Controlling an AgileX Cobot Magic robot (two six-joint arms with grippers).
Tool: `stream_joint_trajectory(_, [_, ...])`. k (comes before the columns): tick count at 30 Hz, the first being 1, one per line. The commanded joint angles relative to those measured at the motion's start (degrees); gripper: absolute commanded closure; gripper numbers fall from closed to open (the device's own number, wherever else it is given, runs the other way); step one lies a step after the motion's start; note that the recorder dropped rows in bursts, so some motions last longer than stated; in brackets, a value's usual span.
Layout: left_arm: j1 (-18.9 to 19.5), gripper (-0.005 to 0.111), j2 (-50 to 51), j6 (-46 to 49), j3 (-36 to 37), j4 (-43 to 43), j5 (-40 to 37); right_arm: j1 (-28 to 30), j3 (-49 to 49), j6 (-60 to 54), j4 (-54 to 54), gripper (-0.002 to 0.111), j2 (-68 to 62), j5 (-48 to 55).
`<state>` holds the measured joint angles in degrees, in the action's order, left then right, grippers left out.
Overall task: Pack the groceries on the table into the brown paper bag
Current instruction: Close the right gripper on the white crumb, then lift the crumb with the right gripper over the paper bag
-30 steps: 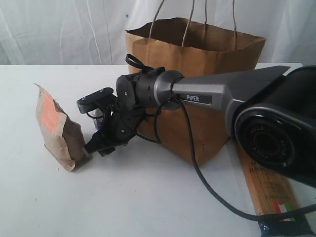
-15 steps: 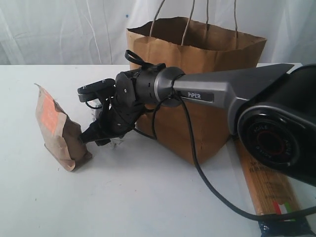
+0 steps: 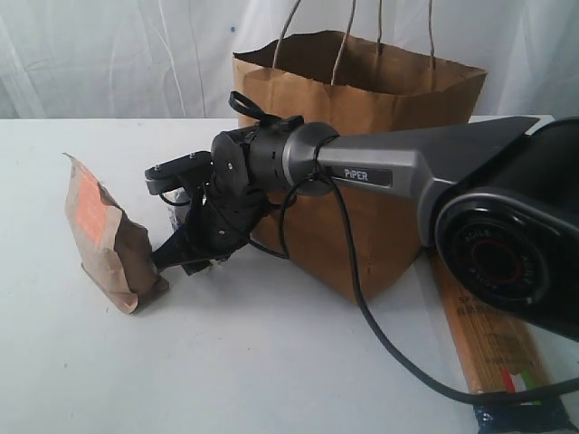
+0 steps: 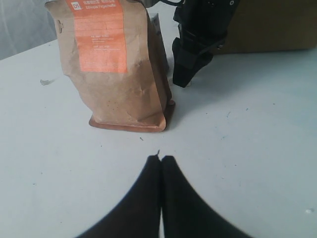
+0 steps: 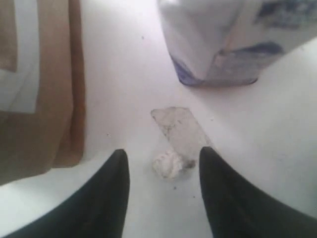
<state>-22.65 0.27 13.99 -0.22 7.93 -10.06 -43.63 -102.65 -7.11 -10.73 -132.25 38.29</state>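
Note:
The brown orange-labelled pouch point(image 3: 104, 235) stands upright on the white table point(image 3: 226, 362), left of the tall brown paper bag point(image 3: 389, 136). My right gripper point(image 3: 170, 258) reaches across in front of the bag, its fingertips low beside the pouch's base. In the right wrist view the right gripper point(image 5: 161, 151) is open, holding nothing, with the pouch point(image 5: 44, 99) to one side and the small white-blue carton point(image 5: 223, 39) ahead. My left gripper point(image 4: 161, 159) is shut and empty, facing the pouch point(image 4: 119, 64) and the right gripper's fingers point(image 4: 188, 69). The spaghetti packet point(image 3: 488, 353) lies beside the bag.
A small white crumpled scrap point(image 5: 171, 163) and a strip of clear tape point(image 5: 181, 129) lie on the table just ahead of the right fingertips. The right arm's cable point(image 3: 380, 334) trails over the table. A pale curtain hangs behind the bag.
The right wrist has lifted and turned a little beside the pouch, its fingertips slightly higher. The pouch and bag have not moved.

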Motion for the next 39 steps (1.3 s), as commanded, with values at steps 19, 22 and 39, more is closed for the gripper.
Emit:
stream_joint_trajectory(19, [0.2,0.107,-0.3,-0.2,0.2,0.3,0.0,-1.7,-0.1,-0.2,0.1,0.106,5.1,8.3])
stream_joint_trajectory(22, [0.2,0.107,-0.3,-0.2,0.2,0.3,0.0,-2.8,0.5,-0.2,0.2,0.106,8.9,10.8])
stream_joint_trajectory(39, [0.2,0.107,-0.3,-0.2,0.2,0.3,0.0,-10.5,29.5,7.5,7.8,0.108,44.6,4.3])
